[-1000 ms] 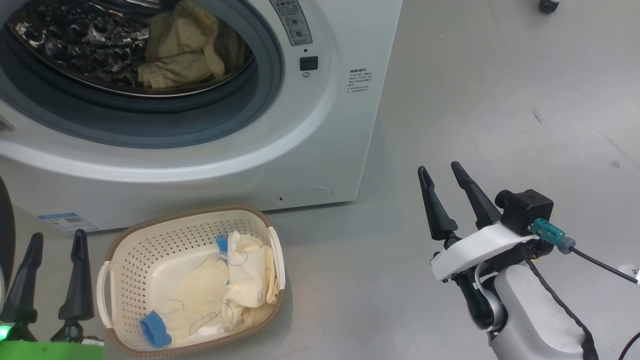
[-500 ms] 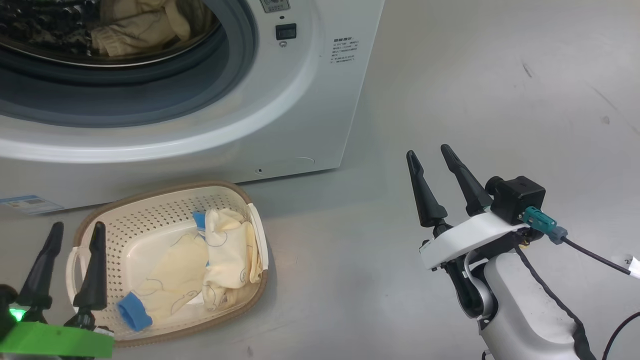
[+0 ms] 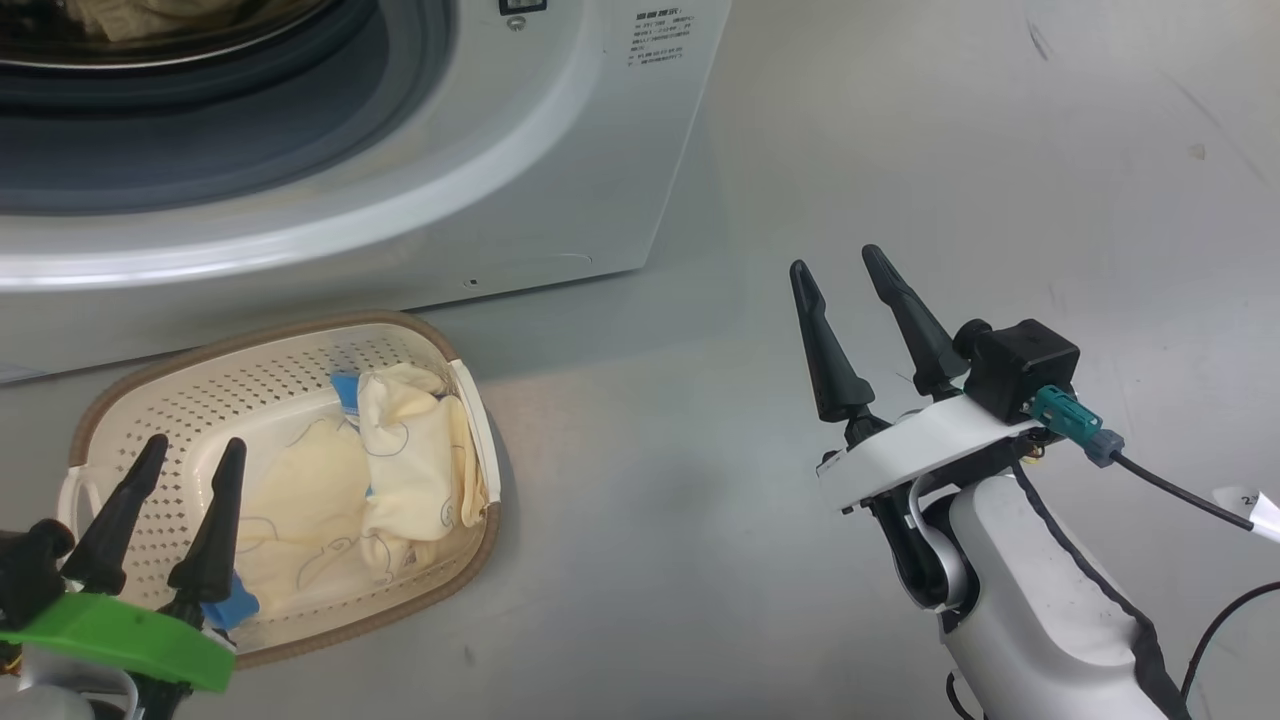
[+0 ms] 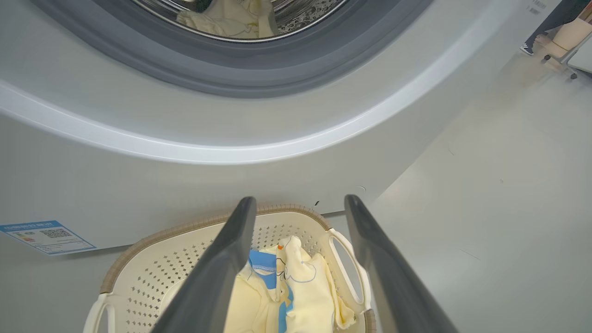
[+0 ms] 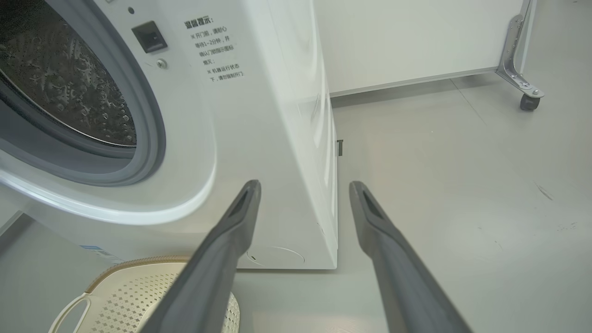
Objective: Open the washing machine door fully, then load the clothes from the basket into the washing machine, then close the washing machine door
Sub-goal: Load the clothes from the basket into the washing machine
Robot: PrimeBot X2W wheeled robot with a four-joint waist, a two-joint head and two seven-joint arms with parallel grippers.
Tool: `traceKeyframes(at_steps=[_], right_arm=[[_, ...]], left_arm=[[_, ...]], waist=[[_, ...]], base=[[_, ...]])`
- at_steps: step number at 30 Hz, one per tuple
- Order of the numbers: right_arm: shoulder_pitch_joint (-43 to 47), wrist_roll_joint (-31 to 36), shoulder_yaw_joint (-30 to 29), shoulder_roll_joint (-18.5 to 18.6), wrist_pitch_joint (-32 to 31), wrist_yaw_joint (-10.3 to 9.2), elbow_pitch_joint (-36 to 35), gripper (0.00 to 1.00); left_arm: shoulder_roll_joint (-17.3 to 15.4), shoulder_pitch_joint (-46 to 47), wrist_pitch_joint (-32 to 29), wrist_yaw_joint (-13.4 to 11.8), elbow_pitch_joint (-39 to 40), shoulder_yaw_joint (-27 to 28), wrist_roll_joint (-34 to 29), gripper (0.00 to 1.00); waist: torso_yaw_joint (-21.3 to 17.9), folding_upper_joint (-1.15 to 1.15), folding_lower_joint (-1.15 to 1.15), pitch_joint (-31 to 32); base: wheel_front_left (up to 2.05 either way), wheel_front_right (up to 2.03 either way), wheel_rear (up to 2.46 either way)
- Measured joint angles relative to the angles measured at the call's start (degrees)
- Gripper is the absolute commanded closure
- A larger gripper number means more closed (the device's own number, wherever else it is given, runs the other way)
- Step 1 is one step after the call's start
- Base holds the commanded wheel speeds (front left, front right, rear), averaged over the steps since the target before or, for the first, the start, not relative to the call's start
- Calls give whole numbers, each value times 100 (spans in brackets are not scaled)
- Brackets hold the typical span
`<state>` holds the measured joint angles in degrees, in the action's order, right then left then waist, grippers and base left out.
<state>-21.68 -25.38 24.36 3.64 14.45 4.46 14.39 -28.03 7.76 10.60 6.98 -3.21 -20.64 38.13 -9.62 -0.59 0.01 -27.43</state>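
The washing machine [image 3: 560, 180] fills the upper left, its round opening uncovered, with a pale garment [image 4: 226, 18] lying in the steel drum. The washing machine door is out of view. On the floor in front sits the cream basket [image 3: 250, 335], holding pale yellow clothes [image 3: 400, 450] with blue bands. My left gripper [image 3: 197, 443] hangs open over the basket's near left part, fingers apart and empty; in its wrist view the left gripper [image 4: 299, 200] frames the clothes [image 4: 300, 277]. My right gripper [image 3: 835, 260] stands open and empty above bare floor, right of the machine's corner.
Grey floor [image 3: 900, 120] stretches to the right of the machine. A white panel on a castor [image 5: 527, 99] stands behind, at the far right. A blue label [image 4: 44, 236] sits low on the machine's front. A thin cable [image 3: 1160, 480] trails from my right wrist.
The head camera has tilted down, so the machine slides up and partly out of the picture. My left gripper has come from beside the basket to over its near left part. Both grippers stay open.
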Motion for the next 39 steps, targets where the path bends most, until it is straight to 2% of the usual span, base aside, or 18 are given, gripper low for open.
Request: traceKeyframes(at_steps=[7, 21, 39], right_arm=[[-144, 51, 79, -12, 0, -57, -110, 0], [-467, 46, 408, -21, 0, -163, -368, 0], [-705, -245, 903, -26, 1, -511, -813, 0]], left_arm=[[-315, 359, -185, 0, -382, -398, 181, 0], [-697, 1053, -590, 0, -917, -1358, 643, 0], [-1089, 1786, -940, 0, -1441, -2146, 1485, 0]], waist=[[-108, 0, 0, -389], [-353, 0, 0, -1132], [-822, 0, 0, -1912]], base=[[0, 0, 0], [0, 0, 0], [0, 0, 0]])
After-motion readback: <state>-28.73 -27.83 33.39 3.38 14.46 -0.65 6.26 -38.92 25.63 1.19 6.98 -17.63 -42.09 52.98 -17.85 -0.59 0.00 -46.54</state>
